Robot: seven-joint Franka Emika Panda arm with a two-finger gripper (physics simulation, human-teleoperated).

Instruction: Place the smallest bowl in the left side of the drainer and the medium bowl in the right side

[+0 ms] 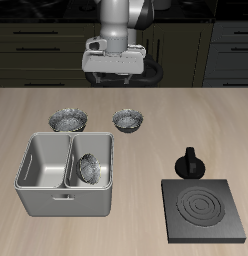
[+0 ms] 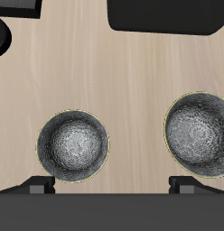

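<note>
1. As far as the exterior view shows, the task looks about half done: one bowl, which I judge to be the smallest bowl (image 1: pixel 89 169), already lies tilted inside the drainer (image 1: pixel 41 203), in the lower left of the frame.
2. It sits in the compartment nearer the frame's right. Since the robot's left appears at the right of this view, I take this for the left side of the drainer. The other compartment holds nothing.
3. Two bowls stand on the table behind the drainer, well apart from each other. The one near the middle of the frame seems narrower, so I judge it to be the medium bowl (image 1: pixel 129 121) (image 2: pixel 73 144). The wider one, in the upper left of the frame, would be the largest bowl (image 1: pixel 69 120) (image 2: pixel 200 131).
4. The gripper (image 1: pixel 117 80) (image 2: pixel 112 185) hangs above the table behind these two bowls. Its fingers (image 2: pixel 37 188) are spread wide and hold nothing.
5. What is left, in my judgement: to grasp the medium bowl, carry it over the drainer and put it into the free compartment.
</note>
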